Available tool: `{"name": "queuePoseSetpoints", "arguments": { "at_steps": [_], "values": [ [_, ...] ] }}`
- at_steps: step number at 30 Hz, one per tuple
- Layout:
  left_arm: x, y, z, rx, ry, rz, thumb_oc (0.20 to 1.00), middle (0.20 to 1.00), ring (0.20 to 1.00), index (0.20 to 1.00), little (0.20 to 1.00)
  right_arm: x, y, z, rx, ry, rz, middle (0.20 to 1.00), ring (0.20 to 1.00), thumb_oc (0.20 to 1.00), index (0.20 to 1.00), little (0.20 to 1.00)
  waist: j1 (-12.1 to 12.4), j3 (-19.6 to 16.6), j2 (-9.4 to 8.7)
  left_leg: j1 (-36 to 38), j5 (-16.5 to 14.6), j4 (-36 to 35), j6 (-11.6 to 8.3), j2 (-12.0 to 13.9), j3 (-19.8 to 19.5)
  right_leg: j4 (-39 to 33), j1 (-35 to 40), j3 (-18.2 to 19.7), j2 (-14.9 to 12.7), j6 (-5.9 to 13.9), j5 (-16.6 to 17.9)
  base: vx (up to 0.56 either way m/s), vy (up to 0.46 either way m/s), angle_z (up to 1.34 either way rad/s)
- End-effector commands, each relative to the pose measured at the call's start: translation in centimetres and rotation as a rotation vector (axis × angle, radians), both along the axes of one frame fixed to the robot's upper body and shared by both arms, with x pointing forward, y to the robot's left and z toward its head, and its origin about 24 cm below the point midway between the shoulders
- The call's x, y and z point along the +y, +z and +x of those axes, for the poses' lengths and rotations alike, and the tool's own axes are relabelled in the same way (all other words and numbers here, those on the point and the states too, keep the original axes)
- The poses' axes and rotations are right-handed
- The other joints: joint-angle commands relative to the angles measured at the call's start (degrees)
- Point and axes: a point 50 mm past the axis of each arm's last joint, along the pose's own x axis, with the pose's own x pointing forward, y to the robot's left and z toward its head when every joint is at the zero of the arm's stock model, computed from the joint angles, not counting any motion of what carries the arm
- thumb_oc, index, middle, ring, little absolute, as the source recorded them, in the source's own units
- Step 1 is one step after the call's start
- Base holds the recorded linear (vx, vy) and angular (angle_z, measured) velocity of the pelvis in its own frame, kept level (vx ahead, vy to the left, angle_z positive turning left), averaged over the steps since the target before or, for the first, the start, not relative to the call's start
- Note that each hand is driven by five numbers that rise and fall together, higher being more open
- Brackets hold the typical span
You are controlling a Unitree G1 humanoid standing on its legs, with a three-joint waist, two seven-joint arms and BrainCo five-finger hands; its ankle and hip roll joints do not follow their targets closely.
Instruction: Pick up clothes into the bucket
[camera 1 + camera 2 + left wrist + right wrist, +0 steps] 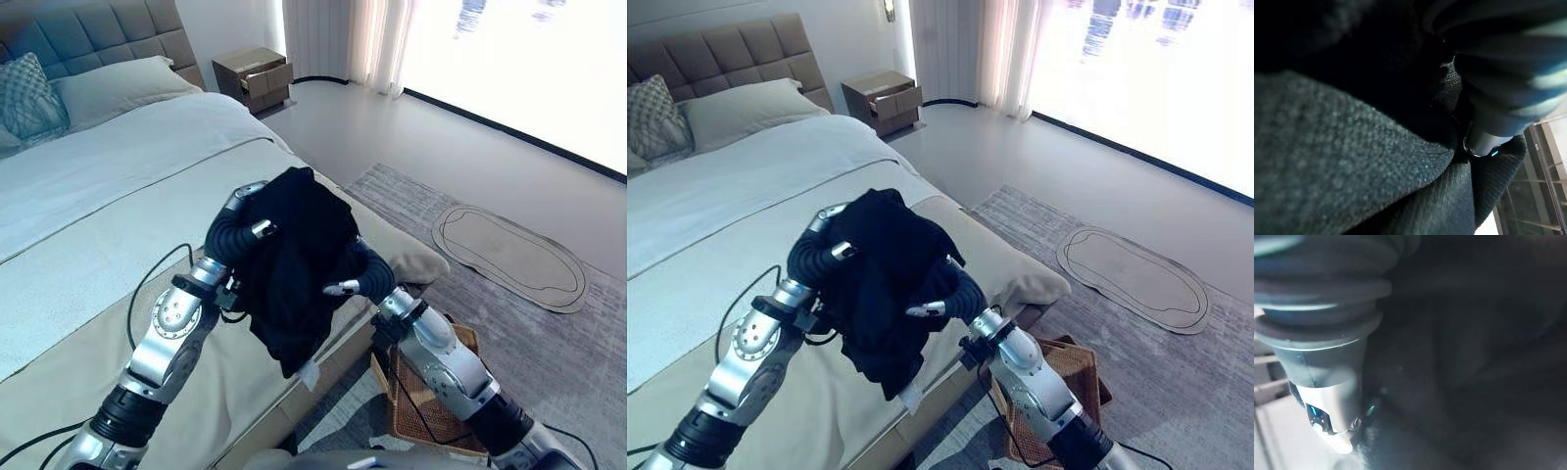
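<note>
Left eye view has my left hand (245, 211) and right hand (355, 274) bunching the black garment (294, 264) above the bed (88, 225), near the basket (460, 343); fingers buried, grip unclear

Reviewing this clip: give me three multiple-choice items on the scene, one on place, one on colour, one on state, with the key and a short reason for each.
1. Where is the garment?
A. Held up between both hands over the bed's edge
B. Flat on the rug
C. Inside the basket

2. What colour is the garment?
A. White
B. Black
C. Red

3. What state is the nightstand drawer in?
A. Removed
B. Fully shut
C. Partly pulled out

Key:
1 A: the left hand and right hand press into it from either side above the bed, while the wicker basket sits on the floor below.
2 B: the cloth is dark black throughout.
3 C: the drawer front juts out from the cabinet.
</note>
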Motion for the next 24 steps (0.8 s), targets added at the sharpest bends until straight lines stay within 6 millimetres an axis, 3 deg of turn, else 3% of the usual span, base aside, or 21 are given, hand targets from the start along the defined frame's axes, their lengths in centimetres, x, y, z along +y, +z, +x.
{"name": "queuePoseSetpoints", "arguments": {
  "at_steps": [1, 2, 9, 13, 21, 22, 23, 24],
  "values": [
    [-0.3, 2.4, 0.1, -0.098, -0.051, -0.061, 0.200, 0.200, 0.200, 0.200, 0.200, 2.3, 4.8, -0.8, -0.145, 0.168, 0.169, 0.316, 0.316, 0.316, 0.316, 0.316, -0.7, -1.2, -2.40, 2.8, -5.3, 2.0, 0.80, -1.4, 2.0, 3.5, -2.7, 0.9, -0.1, -0.77, -1.7, 0.00, 0.000, 0.00],
    [-0.5, 2.3, 0.1, -0.087, -0.068, -0.067, 0.200, 0.200, 0.200, 0.200, 0.200, 2.5, 5.0, -1.0, -0.129, 0.199, 0.188, 0.200, 0.200, 0.200, 0.200, 0.200, -0.7, -1.2, -2.51, 2.9, -5.3, 2.1, 0.82, -1.3, 2.0, 3.4, -2.6, 0.9, -0.1, -0.76, -1.6, 0.00, 0.000, 0.00],
    [-0.6, 1.7, 0.0, -0.032, -0.103, -0.109, 0.200, 0.200, 0.200, 0.200, 0.200, 1.7, 5.3, -1.0, -0.124, 0.184, 0.204, 0.200, 0.200, 0.200, 0.200, 0.200, -1.0, -1.1, -2.55, 3.1, -5.4, 2.1, 0.78, -1.3, 2.1, 3.3, -2.5, 1.2, -0.1, -0.71, -1.5, 0.00, 0.000, 0.00],
    [-0.7, 1.1, -0.3, 0.043, -0.167, -0.165, 0.200, 0.200, 0.200, 0.200, 0.200, -0.2, 5.0, -0.7, -0.094, 0.097, 0.222, 0.200, 0.200, 0.200, 0.200, 0.200, -1.4, -1.1, -2.66, 3.0, -5.4, 2.3, 0.77, -1.2, 2.1, 3.5, -2.5, 1.1, -0.1, -0.68, -1.6, 0.00, 0.000, 0.00],
    [0.3, 0.0, -0.5, 0.107, -0.134, -0.233, 0.200, 0.200, 0.200, 0.200, 0.200, -3.7, 5.0, -0.4, -0.108, -0.064, 0.225, 0.200, 0.200, 0.200, 0.200, 0.200, -1.7, -1.3, -2.81, 2.9, -5.5, 2.4, 0.81, -1.2, 1.8, 3.8, -2.6, 0.9, -0.1, -0.72, -1.9, 0.00, 0.000, 0.00],
    [1.0, -0.4, -0.5, 0.114, -0.087, -0.234, 0.363, 0.363, 0.363, 0.363, 0.363, -5.0, 5.1, -0.4, -0.122, -0.119, 0.227, 0.200, 0.200, 0.200, 0.200, 0.200, -1.7, -1.4, -2.86, 2.9, -5.5, 2.4, 0.83, -1.2, 1.7, 3.8, -2.6, 0.8, -0.1, -0.73, -1.9, 0.00, 0.000, 0.00],
    [1.0, -0.4, -0.5, 0.114, -0.087, -0.234, 0.536, 0.536, 0.536, 0.536, 0.536, -5.0, 5.1, -0.4, -0.121, -0.119, 0.227, 0.200, 0.200, 0.200, 0.200, 0.200, -1.7, -1.4, -2.85, 2.9, -5.6, 2.4, 0.83, -1.2, 1.7, 3.8, -2.6, 0.8, -0.1, -0.73, -1.9, 0.00, 0.000, 0.00],
    [2.0, -1.0, -0.6, 0.129, -0.023, -0.233, 1.000, 1.000, 1.000, 1.000, 1.000, -6.4, 5.2, -0.5, -0.134, -0.188, 0.222, 0.200, 0.200, 0.200, 0.200, 0.200, -1.8, -1.4, -2.88, 2.8, -5.6, 2.4, 0.86, -1.3, 1.5, 3.9, -2.6, 0.7, -0.1, -0.75, -2.0, 0.00, 0.000, 0.00]
  ]
}}
